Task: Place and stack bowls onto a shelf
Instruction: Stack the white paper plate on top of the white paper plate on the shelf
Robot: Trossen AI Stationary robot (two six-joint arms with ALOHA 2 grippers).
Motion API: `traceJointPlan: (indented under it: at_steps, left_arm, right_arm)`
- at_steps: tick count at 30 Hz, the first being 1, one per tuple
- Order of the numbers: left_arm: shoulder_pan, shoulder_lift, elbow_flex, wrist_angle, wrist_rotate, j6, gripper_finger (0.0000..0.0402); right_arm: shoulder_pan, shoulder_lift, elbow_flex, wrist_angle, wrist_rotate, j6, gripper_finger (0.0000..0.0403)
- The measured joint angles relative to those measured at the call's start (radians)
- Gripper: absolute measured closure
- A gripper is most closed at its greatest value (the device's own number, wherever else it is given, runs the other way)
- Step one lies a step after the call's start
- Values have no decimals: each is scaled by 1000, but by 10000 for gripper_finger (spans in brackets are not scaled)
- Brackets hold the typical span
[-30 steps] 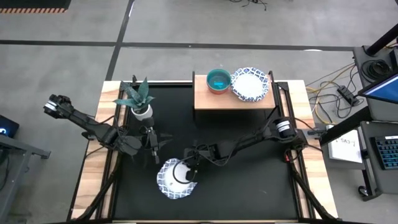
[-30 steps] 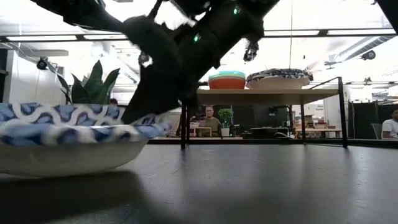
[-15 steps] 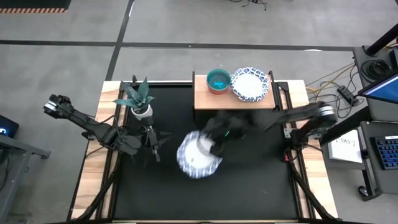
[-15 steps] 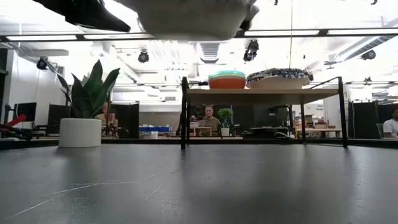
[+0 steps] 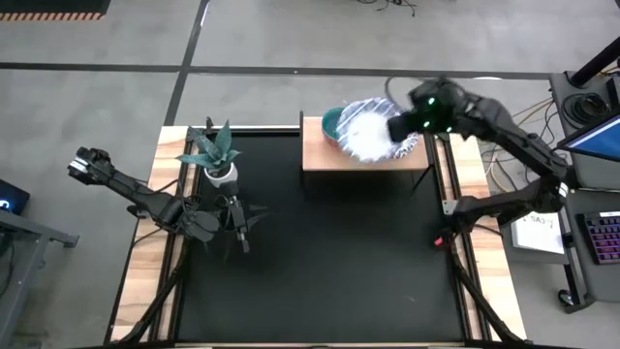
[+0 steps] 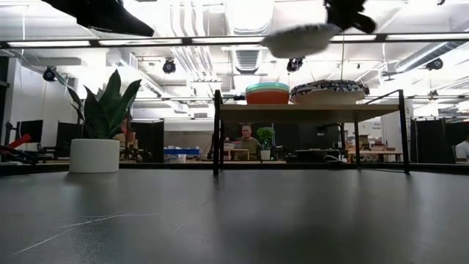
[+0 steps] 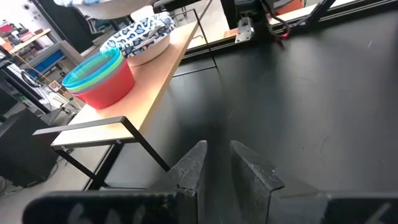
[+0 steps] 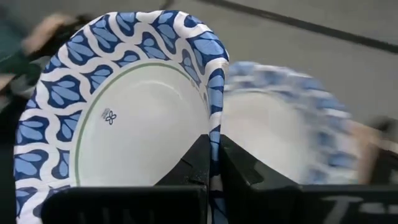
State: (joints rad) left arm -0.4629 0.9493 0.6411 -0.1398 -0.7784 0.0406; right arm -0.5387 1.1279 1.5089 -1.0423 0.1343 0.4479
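I am holding a white bowl with a blue patterned rim (image 8: pixel 118 118) in my right end effector (image 8: pixel 211 163), whose fingers are pinching the rim, and the bowl is hanging in the air above the shelf (image 5: pixel 320 155). On the shelf a teal bowl on a red bowl (image 7: pixel 106 84) and another patterned bowl (image 7: pixel 142 37) are sitting side by side. My left end effector (image 7: pixel 216 163), fingers slightly apart and empty, is waiting over the worktop (image 5: pixel 339 262) near the potted plant (image 5: pixel 213 155).

Overhead, table-level, two wrist views
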Motion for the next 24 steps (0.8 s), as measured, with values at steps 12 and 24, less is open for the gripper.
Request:
traceJointPlan:
  at_steps: [12, 24]
  left_arm:
    - [0, 0, 0, 0, 0, 3, 352]
    - [0, 0, 0, -1, 0, 3, 352]
  right_arm:
    - [-305, 18, -55, -65, -3, -50, 391]
    - [-312, 96, -55, -15, -1, -58, 390]
